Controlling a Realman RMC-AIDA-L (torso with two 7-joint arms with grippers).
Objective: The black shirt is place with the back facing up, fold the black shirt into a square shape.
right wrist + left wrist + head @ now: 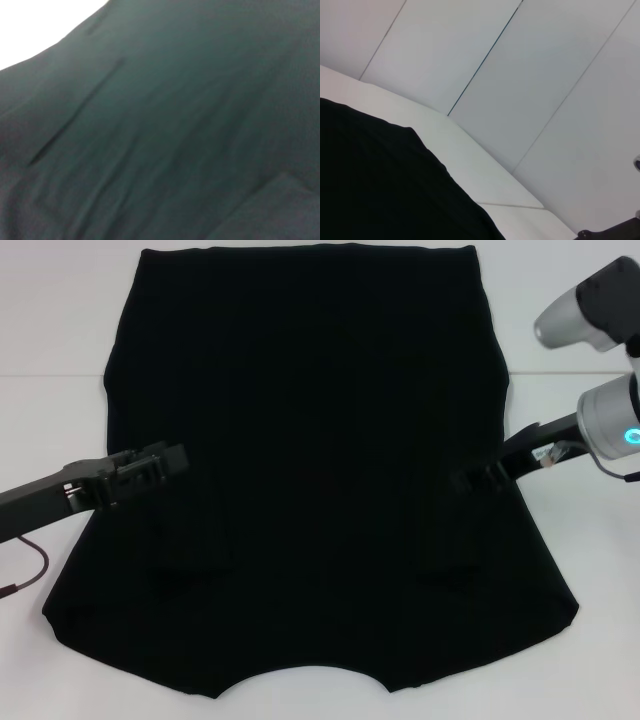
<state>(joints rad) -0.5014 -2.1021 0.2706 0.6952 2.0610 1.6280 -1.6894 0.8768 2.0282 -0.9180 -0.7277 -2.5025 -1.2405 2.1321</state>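
Left end effector (pixel 170 462) over black shirt (pixel 310 440) (plain, flat).

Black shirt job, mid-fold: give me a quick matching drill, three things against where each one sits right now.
Things:
1. black shirt
2. left gripper
3. right gripper

Places:
A. over the shirt's right side edge, about halfway down the cloth
B. spread flat on the white table, plain side up
C. over the shirt's left side edge, about halfway down the cloth

Pairs: 1-B, 2-C, 3-A
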